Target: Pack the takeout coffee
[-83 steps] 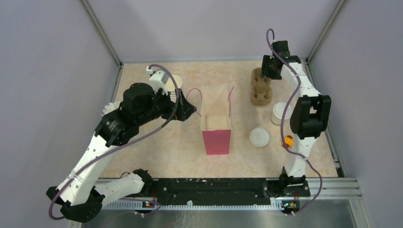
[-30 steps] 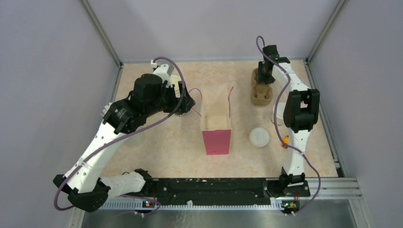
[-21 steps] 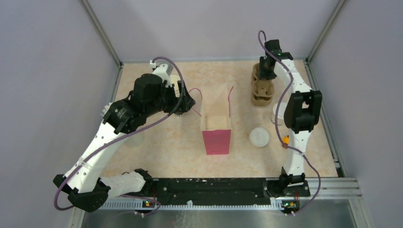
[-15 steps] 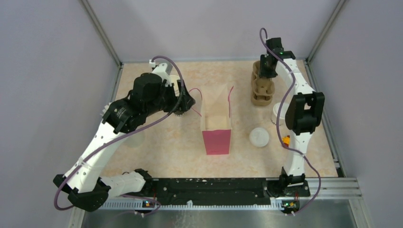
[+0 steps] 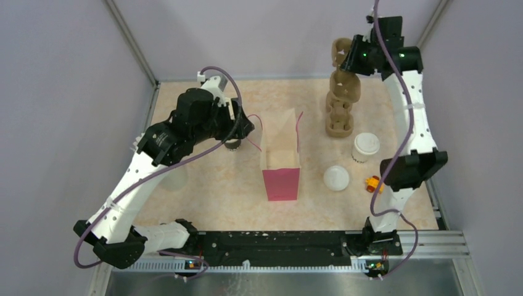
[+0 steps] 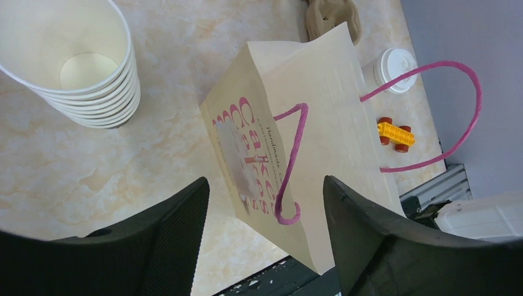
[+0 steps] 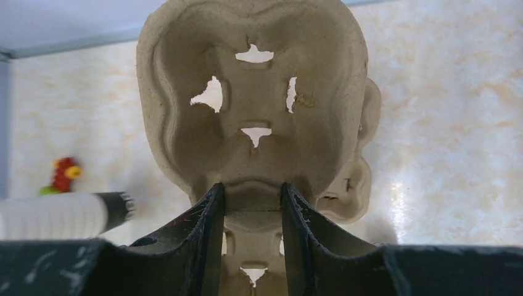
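While the right gripper (image 7: 253, 192) was clamped on the narrow middle of a cardboard carrier (image 7: 250, 92) and held it high above the pile of carriers (image 5: 340, 117), the coffee (image 5: 366, 147) stood on the table (image 5: 216, 185), apart from the paper bag (image 5: 280, 169) on its right side. The left gripper (image 6: 265, 185) hung with jaws apart beside the bag's pink handle (image 6: 290, 160), holding nothing. It seemed nothing was packed yet: the cup had to go into the carrier and the bag.
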